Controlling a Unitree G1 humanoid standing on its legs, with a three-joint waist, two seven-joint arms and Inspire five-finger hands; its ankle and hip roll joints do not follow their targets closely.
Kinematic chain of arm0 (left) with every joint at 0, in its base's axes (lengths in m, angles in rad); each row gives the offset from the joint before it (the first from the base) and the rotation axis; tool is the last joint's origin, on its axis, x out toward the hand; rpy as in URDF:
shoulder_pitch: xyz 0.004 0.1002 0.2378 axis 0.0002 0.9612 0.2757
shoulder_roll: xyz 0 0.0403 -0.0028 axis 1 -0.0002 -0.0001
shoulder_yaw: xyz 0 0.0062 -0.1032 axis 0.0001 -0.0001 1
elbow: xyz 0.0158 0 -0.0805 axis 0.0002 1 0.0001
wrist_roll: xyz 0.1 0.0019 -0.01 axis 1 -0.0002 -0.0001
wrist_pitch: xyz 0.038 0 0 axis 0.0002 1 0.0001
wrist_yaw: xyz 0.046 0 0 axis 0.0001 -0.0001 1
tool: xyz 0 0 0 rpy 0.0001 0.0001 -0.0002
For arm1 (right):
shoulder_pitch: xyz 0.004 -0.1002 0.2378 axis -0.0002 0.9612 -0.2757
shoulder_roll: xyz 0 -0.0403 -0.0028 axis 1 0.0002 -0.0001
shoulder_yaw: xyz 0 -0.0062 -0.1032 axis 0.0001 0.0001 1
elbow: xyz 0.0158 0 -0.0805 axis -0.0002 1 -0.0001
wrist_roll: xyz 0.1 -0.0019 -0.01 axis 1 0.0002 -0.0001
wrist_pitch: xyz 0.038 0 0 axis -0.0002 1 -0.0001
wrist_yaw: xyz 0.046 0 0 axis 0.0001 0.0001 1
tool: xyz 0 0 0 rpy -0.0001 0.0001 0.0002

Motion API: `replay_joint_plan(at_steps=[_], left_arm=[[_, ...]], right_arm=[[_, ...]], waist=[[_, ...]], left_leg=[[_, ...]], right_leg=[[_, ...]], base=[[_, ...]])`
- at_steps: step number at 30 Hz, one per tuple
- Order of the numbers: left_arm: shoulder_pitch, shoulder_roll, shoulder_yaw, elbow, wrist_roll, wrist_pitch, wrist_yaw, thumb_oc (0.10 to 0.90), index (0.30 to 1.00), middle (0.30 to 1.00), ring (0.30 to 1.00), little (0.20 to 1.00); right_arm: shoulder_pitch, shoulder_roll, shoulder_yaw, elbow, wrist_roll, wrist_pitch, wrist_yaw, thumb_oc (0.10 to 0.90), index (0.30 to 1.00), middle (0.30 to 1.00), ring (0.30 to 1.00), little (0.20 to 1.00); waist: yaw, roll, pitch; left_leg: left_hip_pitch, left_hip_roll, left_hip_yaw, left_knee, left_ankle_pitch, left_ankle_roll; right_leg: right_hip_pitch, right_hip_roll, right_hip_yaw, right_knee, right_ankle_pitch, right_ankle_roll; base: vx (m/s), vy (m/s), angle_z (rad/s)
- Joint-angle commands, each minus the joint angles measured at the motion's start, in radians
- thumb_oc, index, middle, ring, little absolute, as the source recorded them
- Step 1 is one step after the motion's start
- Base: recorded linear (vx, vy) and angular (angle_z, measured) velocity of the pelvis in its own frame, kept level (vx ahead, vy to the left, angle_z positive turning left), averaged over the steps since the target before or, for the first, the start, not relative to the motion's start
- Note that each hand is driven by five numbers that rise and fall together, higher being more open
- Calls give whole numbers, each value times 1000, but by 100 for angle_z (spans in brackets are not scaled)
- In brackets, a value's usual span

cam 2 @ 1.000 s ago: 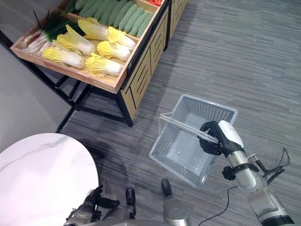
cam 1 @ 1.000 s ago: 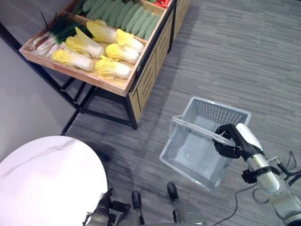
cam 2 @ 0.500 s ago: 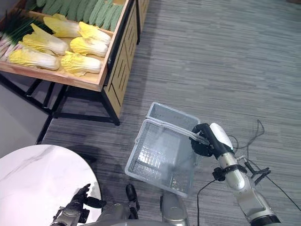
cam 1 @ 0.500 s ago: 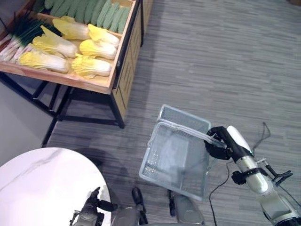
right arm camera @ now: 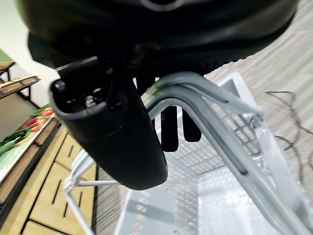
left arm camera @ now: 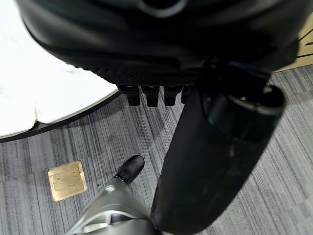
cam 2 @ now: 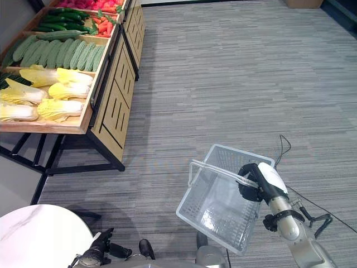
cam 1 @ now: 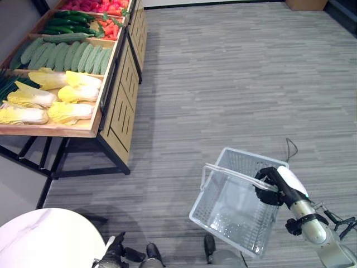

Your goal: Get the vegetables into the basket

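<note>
The right hand (cam 1: 271,187) has its fingers curled round the handles (cam 1: 234,174) of the basket (cam 1: 223,220), carrying it above the grey floor (cam 1: 234,84). The basket hangs just inboard of the hand, tilted, its grey mesh walls open to view and nothing inside it. In the right wrist view the handles (right arm camera: 210,112) run between the thumb (right arm camera: 115,142) and the fingers (right arm camera: 168,127), which close round them, with the basket's perforated walls (right arm camera: 195,196) beyond.

The vegetables are well apart from the basket, over at the far left on a wooden stand (cam 1: 114,106). Pale yellow cabbages (cam 1: 67,103) lie in the nearest compartment, beside dark green leaves at the very edge. Past them sits a row of light green gourds (cam 1: 67,56), then dark cucumbers (cam 1: 61,28), then orange carrots (cam 1: 109,25), with something red (cam 1: 95,5) at the far end. The stand's side facing the basket is slatted wood on black legs.

The left hand (cam 1: 114,257) hangs low by the near edge, next to a round white table (cam 1: 50,240). In the left wrist view its fingers (left arm camera: 146,95) point down, relaxed, holding nothing, with the thumb (left arm camera: 220,156) jutting out below them. A small brass plate (left arm camera: 67,180) is set in the floor there.
</note>
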Motion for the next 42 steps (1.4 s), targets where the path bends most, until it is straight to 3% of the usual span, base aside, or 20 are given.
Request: replay_joint_plan(at_steps=[1, 2, 5, 9, 19, 23, 26, 29, 35, 37, 38, 39, 42], left_arm=[[-47, 47, -11, -20, 14, -32, 19, 900, 1000, 1000, 1000, 1000], [-48, 44, -24, -26, 13, -37, 18, 900, 1000, 1000, 1000, 1000], [-50, 45, -49, -25, 10, -47, 19, 900, 1000, 1000, 1000, 1000], [-37, 48, -65, -36, 8, -54, 8, 900, 1000, 1000, 1000, 1000], [-33, 63, -24, 13, -5, -37, 10, 900, 1000, 1000, 1000, 1000], [-25, 78, -10, 26, 9, -35, 3, 900, 1000, 1000, 1000, 1000], [-27, 117, -12, 23, 32, -42, -2, 900, 1000, 1000, 1000, 1000], [-39, 122, 5, 16, 17, -38, 20, 900, 1000, 1000, 1000, 1000], [-20, 91, -4, 19, 31, -26, 22, 900, 1000, 1000, 1000, 1000], [-22, 94, -6, 16, 35, -24, 22, 900, 1000, 1000, 1000, 1000], [-24, 103, -4, 4, 32, -27, 24, 900, 1000, 1000, 1000, 1000], [-26, 107, -3, -2, 31, -26, 26, 900, 1000, 1000, 1000, 1000], [-35, 114, -7, -12, 32, -29, 20, 900, 1000, 1000, 1000, 1000]], right_arm=[[-136, -64, -124, -108, 13, -81, -116, 400, 300, 300, 300, 300], [-153, -84, -125, -69, 1, -77, -127, 400, 300, 300, 300, 300], [-183, -104, -111, 19, -12, -71, -153, 400, 300, 300, 300, 300], [-206, -72, -103, 97, 26, -61, -156, 400, 300, 300, 300, 300], [-241, 31, -73, 181, 88, -46, -144, 400, 300, 300, 300, 300], [-248, 34, -67, 209, 80, -40, -133, 400, 300, 300, 300, 300], [-312, -44, -29, 297, 33, -42, -132, 400, 300, 300, 300, 300], [-317, -14, -35, 303, 57, -41, -136, 400, 300, 300, 300, 300], [-287, 48, -71, 301, 76, -31, -159, 400, 300, 300, 300, 300], [-284, 53, -75, 297, 72, -29, -164, 400, 300, 300, 300, 300], [-302, 57, -67, 306, 72, -30, -170, 400, 300, 300, 300, 300], [-300, 58, -66, 305, 72, -32, -170, 400, 300, 300, 300, 300], [-289, 54, -72, 292, 76, -36, -167, 400, 300, 300, 300, 300]], waist=[[46, -55, 17], [53, -56, 10], [67, -60, -1], [74, -56, -22], [104, -77, -38], [112, -83, -48], [117, -89, -64], [122, -96, -70], [124, -108, -71], [123, -106, -55], [119, -91, -25], [113, -84, -16], [92, -68, 3]], left_leg=[[8, -81, -158, 31, -95, -10], [-12, -103, -218, 2, -93, -4], [-58, -129, -313, -39, -67, -3], [-19, -135, -297, -60, -86, 13], [35, -171, -238, -77, -132, 61], [59, -181, -231, -94, -141, 72], [80, -188, -230, -108, -151, 73], [93, -197, -233, -108, -161, 82], [94, -237, -241, -101, -185, 113], [85, -254, -250, -85, -195, 129], [100, -257, -250, -85, -203, 142], [103, -256, -259, -80, -207, 143], [125, -257, -283, -57, -233, 144]], right_leg=[[39, -56, 40, -52, 50, 92], [36, -62, 44, -63, 56, 94], [36, -73, 58, -72, 73, 105], [45, -71, 80, -79, 70, 112], [39, -108, 141, -72, 86, 145], [40, -116, 142, -63, 87, 156], [50, -126, 129, -65, 94, 169], [61, -137, 111, -48, 93, 177], [42, -170, 133, -3, 157, 203], [11, -176, 153, 64, 178, 206], [-41, -157, 164, 189, 194, 199], [-60, -142, 172, 223, 188, 193], [-134, -83, 191, 205, 125, 166]], base=[[34, -22, -14], [50, 6, -22], [68, 32, -13], [70, 83, -20], [58, 145, -28], [73, 123, -5], [75, 112, -3], [89, 134, 7], [58, 144, 2], [31, 202, -3], [38, 200, -12], [77, 149, -26], [154, 28, 10]])
